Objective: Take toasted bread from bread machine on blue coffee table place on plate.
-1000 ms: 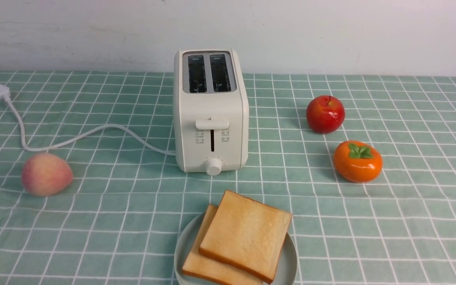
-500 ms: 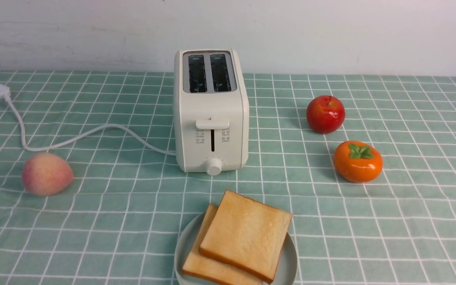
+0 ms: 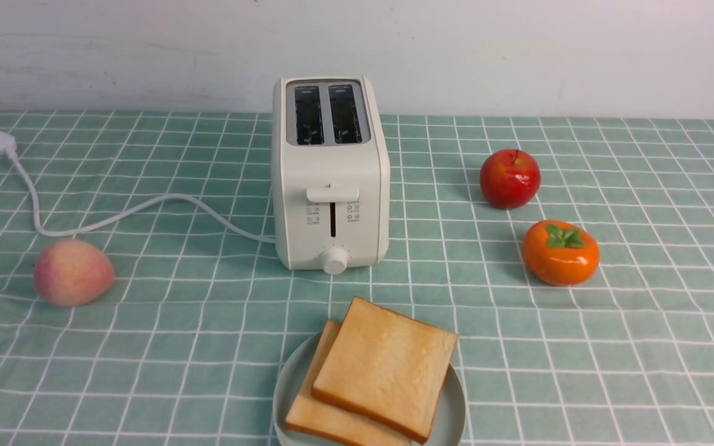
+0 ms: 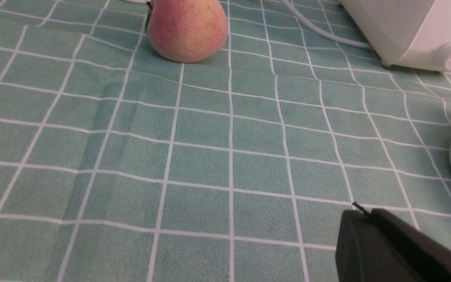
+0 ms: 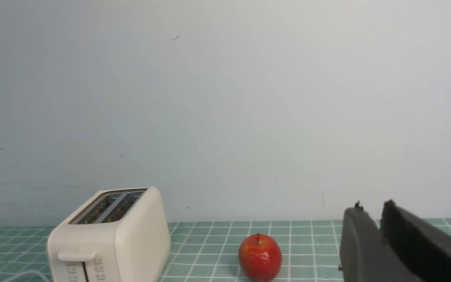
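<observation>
Front view: two slices of toasted bread (image 3: 375, 378) lie overlapped on the plate (image 3: 453, 412) at the near edge of the surface (image 3: 642, 347), just before the bread machine (image 3: 330, 176), whose slots stand empty.

Left wrist view: the left end effector (image 4: 360, 213) hangs clenched above the checked cloth, grasping nothing, near a peach (image 4: 187, 29).

Right wrist view: the right end effector (image 5: 370, 209) shows fingers nearly together, empty, with a red apple (image 5: 260, 256) beyond.

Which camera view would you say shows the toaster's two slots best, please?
The front view: it looks down on the toaster, showing both slots empty. The right wrist view sees the slots at a shallow angle. The left wrist view shows only a lower corner with the knob, no slots.
</observation>
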`<state>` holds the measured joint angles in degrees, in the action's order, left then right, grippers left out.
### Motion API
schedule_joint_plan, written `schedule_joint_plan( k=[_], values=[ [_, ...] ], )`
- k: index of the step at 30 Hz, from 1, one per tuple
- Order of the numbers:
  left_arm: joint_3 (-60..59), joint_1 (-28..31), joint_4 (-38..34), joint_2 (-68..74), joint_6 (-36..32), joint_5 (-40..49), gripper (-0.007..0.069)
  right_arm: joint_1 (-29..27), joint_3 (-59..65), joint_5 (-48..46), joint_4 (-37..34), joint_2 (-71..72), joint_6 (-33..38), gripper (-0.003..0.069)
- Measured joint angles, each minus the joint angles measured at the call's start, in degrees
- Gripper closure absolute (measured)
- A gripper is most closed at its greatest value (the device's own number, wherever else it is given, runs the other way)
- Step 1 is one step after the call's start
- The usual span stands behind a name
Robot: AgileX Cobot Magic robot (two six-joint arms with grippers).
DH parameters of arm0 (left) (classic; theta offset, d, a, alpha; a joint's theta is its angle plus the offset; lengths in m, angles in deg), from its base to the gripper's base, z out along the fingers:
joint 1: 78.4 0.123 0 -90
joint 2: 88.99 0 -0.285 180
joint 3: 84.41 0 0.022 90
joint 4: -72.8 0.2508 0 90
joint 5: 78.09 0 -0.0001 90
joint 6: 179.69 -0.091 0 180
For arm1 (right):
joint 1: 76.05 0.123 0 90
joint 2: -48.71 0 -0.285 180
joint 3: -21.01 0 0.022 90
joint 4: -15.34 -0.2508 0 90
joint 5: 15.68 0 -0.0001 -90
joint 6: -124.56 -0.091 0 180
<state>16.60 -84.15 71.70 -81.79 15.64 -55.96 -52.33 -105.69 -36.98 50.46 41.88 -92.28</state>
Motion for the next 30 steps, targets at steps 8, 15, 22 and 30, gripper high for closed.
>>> schedule_joint_plan(
  k=[8,15,22,30],
  values=[
    [0.0,0.0,0.0,0.0,0.0,0.0,0.0624,0.0,2.3,3.8,-30.1,0.0,27.2,0.0571],
    [0.0,0.0,0.0,0.0,0.0,0.0,0.0624,0.0,6.1,5.9,-37.5,0.0,34.8,0.0562],
    [0.0,0.0,0.0,0.0,0.0,0.0,0.0624,-3.2,15.3,6.1,-35.1,0.0,35.5,0.0553],
    [0.0,0.0,0.0,0.0,0.0,0.1,0.0621,-22.3,25.0,0.1,-34.2,0.0,35.6,0.0545]
  ],
)
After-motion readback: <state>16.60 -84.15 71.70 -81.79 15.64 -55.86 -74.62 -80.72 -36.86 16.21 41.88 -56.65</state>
